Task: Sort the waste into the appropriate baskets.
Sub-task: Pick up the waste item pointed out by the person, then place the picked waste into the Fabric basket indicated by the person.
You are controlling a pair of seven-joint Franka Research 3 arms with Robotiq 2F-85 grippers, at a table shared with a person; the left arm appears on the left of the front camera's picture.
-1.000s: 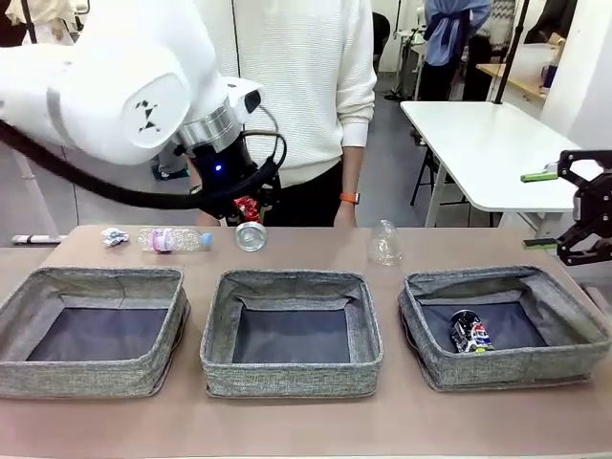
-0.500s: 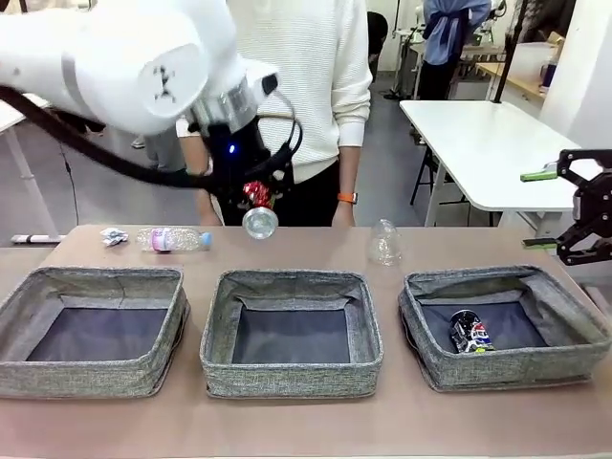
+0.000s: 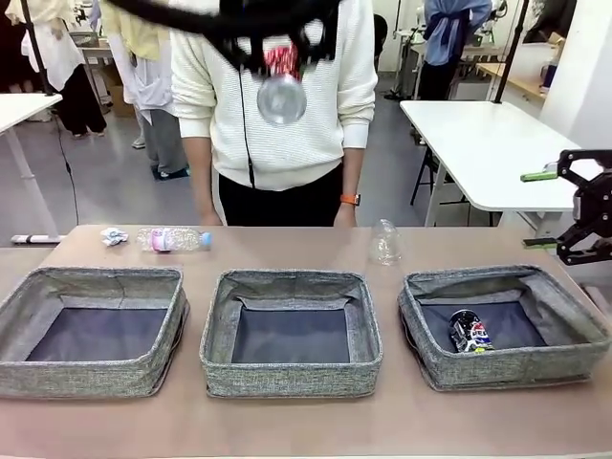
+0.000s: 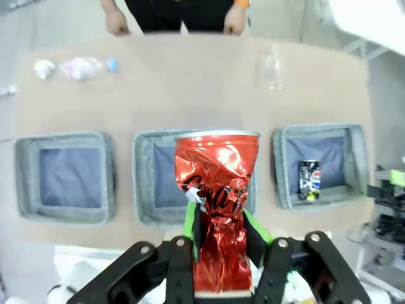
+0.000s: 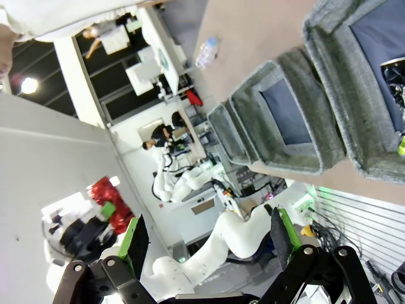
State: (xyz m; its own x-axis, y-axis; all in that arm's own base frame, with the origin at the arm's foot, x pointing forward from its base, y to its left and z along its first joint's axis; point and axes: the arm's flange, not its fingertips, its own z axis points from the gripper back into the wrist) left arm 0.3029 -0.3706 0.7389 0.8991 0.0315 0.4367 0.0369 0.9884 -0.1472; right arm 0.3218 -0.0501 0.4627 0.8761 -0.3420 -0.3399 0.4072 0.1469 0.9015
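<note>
My left gripper hangs high at the top of the front view, shut on the red drink can, whose silver end faces the camera. In the left wrist view the crumpled red drink can stands between the green pads, above the middle basket. Three grey baskets sit in a row: left, middle, right. The Pepsi can lies in the right one. Bottle, paper wad and clear container rest on the far table strip. My right gripper stands open at the right edge.
A person in a white sweater stands at the far side, hands at the table edge. A white table stands behind on the right. The right wrist view shows its spread green pads and the baskets sideways.
My left gripper has risen steeply to the top of the picture and shifted a little right, carrying the red can. The right arm and the table's things stayed still.
</note>
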